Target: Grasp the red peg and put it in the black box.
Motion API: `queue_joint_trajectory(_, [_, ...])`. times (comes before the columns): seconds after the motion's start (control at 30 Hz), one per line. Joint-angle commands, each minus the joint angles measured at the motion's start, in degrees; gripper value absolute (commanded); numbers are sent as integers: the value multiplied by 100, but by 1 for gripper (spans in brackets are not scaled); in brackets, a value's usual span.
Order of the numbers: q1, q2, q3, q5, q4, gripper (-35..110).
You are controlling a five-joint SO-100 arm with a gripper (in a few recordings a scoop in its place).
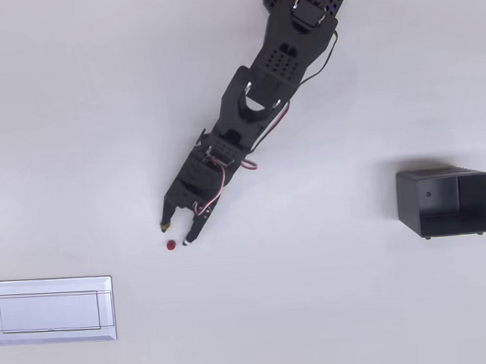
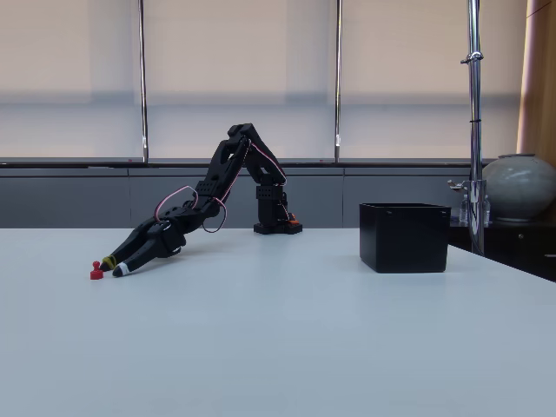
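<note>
The red peg (image 1: 172,245) (image 2: 96,273) stands on the white table, a tiny dark red piece. My black gripper (image 1: 175,233) (image 2: 111,267) is low over the table with its jaws open. Its two fingertips sit just short of the peg, one on each side of it in the overhead view. Nothing is held between the fingers. The black box (image 1: 445,202) (image 2: 405,236) stands far off on the right, open at the top and hollow inside.
A flat white rectangular tray (image 1: 50,311) lies near the lower left in the overhead view. In the fixed view a metal pole (image 2: 473,122) and a round grey vase (image 2: 519,187) stand past the table's right edge behind the box.
</note>
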Motion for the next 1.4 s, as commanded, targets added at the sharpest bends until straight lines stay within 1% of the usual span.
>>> queue_joint_trajectory(0.0, [-88,255,527,-105,18,18])
queue_joint_trajectory(0.43, [-167,756,1213,35,-9,18])
queue_joint_trajectory(0.87, [-167,826,1230,53,-70,18])
queue_joint_trajectory(1.37, [-167,879,1239,53,-176,4])
